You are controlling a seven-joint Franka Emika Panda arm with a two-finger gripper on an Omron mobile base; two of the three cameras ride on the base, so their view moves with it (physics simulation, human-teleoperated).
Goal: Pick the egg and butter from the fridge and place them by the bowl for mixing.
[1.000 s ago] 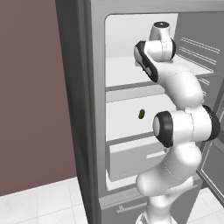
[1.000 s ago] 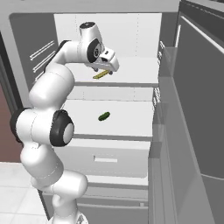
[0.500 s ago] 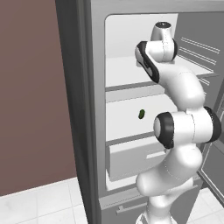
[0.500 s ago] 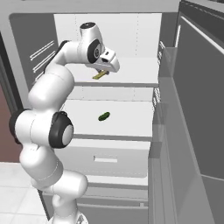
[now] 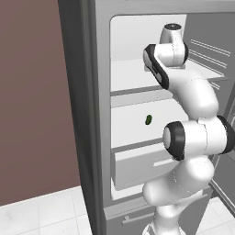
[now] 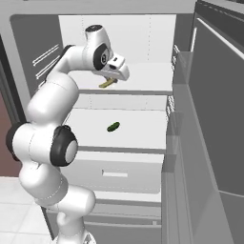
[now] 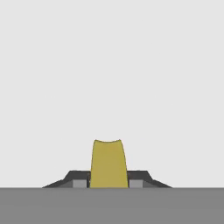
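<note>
The gripper [image 7: 108, 183] is clamped on the butter [image 7: 108, 164], a thin, smooth yellow stick standing between the two dark fingertips [image 7: 76, 180]. Seen from the right base, the butter [image 6: 108, 83] juts out under the white hand just above the upper shelf [image 6: 147, 81] of the fridge [image 6: 28, 43]. On the flat white shelf below lies a small dark green oblong item [image 6: 113, 127], with a white drawer [image 6: 119, 174] beneath it.

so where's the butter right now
The butter sits between the shut claw fingers at the fridge's upper shelf, above the small green item one shelf down.
</note>
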